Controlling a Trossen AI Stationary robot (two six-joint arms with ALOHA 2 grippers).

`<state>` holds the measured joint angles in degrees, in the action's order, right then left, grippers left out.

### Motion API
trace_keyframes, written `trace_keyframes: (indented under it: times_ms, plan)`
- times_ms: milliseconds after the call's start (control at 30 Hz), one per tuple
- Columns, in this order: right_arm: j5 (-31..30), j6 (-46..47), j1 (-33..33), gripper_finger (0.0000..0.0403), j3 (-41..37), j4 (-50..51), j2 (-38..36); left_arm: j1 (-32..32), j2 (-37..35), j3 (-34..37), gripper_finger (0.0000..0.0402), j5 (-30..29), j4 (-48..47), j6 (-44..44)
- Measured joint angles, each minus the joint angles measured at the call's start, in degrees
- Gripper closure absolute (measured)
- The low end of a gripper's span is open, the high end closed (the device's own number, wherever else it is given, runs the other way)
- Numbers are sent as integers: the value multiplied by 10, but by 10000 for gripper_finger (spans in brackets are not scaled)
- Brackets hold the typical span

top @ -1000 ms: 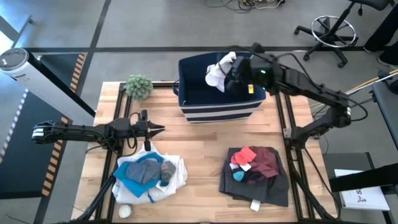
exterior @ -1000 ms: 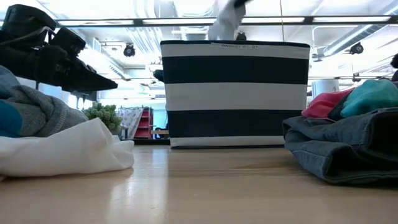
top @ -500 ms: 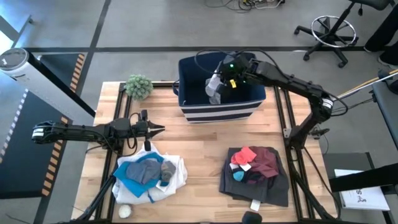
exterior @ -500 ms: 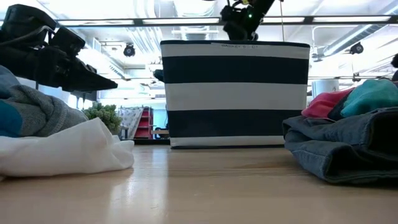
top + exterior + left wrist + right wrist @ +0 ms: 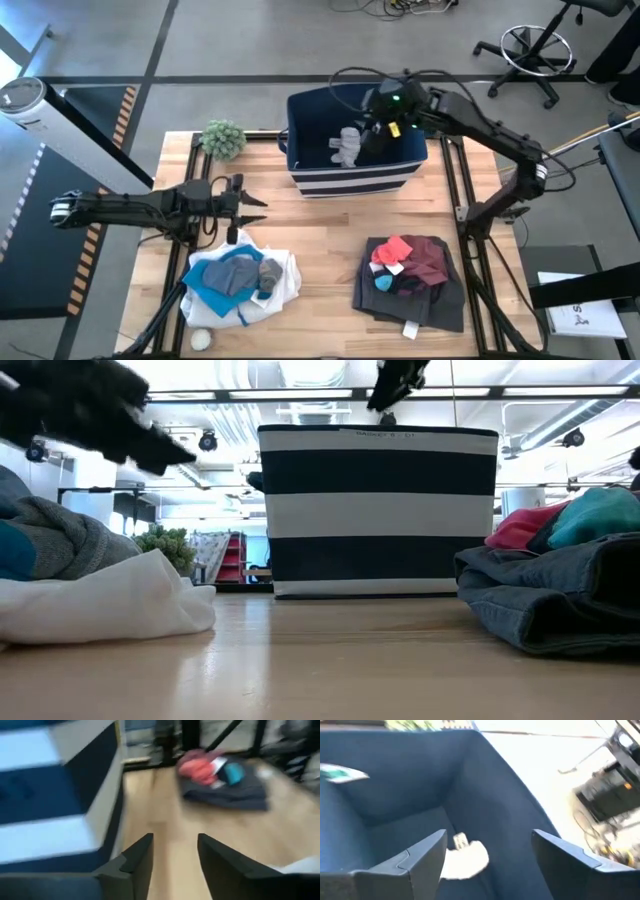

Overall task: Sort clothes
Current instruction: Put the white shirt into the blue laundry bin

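A small white garment [image 5: 347,146] lies on the floor of the navy striped bin [image 5: 350,180], and it also shows in the right wrist view as a white piece [image 5: 466,861]. My right gripper [image 5: 370,130] hangs open above it, over the bin's opening. My left gripper [image 5: 258,205] stands open over the table's left half, just beyond a pile of white, blue and grey clothes [image 5: 240,278]. A second pile of dark charcoal, maroon, red and teal clothes [image 5: 408,275] lies near the right front.
A green spiky ball plant [image 5: 222,138] stands at the far left corner. A small white piece [image 5: 201,339] lies at the near left edge. Bare wood [image 5: 325,250] runs between the two piles and in front of the bin.
My right gripper has carried the white garment from above the bin's far rim down into the opening, opened and let go. The garment has dropped to the bin's floor and the gripper has come down a little. My left gripper has opened.
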<state>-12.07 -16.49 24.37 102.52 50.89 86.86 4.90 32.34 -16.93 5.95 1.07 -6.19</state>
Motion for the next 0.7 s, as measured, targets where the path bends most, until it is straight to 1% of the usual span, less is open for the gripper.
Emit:
trace_keyframes:
  times_ms: [67,167,300,467,600,700]
  plan:
    - [25,5,-11,127,-9,-2,-19,-3,19,-21,237,31,-10,6]
    - [57,9,-31,134,-31,-1,-45,-12,55,-52,220,36,-34,7]
    - [61,17,-64,143,-75,-12,-75,-33,111,-85,206,36,-47,7]
    - [61,37,-112,140,-144,-54,-112,-79,186,-132,205,34,-71,-2]
    - [61,53,-151,133,-206,-97,-142,-138,243,-181,213,-2,-132,9]
    - [61,68,-176,131,-249,-134,-160,-196,288,-222,218,-43,-198,37]
